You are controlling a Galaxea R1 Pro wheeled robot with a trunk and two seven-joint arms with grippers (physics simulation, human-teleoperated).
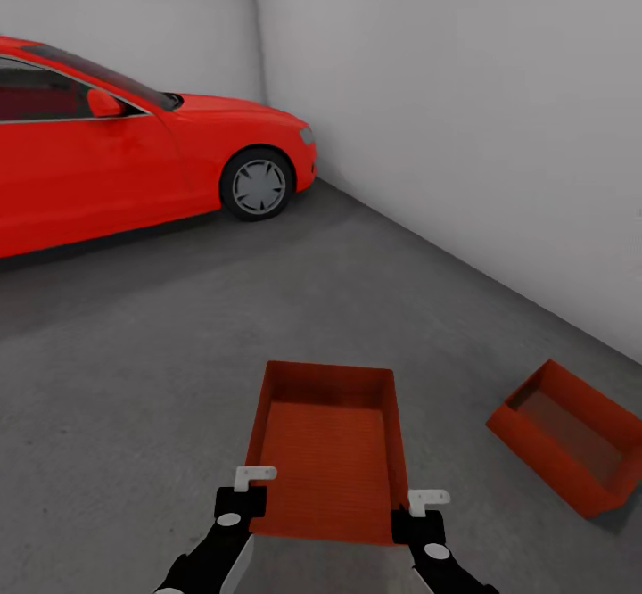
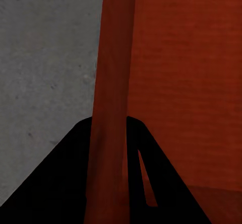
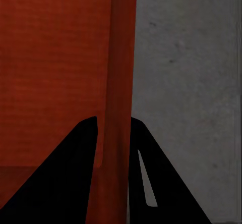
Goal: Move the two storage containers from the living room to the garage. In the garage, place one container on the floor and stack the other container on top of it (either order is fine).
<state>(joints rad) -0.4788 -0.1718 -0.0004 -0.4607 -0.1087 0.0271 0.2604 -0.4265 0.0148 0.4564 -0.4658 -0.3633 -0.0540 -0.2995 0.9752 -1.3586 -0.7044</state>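
Down low in front of the robot, one orange-red container (image 1: 328, 451) is held up over the grey floor (image 1: 134, 398) of the garage. The left gripper (image 1: 242, 500) pinches the thin left wall of this container, with one finger inside and one outside. The right gripper (image 1: 417, 519) pinches the right wall the same way. Both wrist views show a red wall (image 2: 112, 82) squeezed tight between two dark fingers (image 3: 65, 173). The ribbed bottom faces up and nothing is inside. Off to the right, well apart, the other container (image 1: 563, 438) sits on the floor near the white wall (image 1: 464, 112). A red car (image 1: 134, 152) is parked far back on the left.
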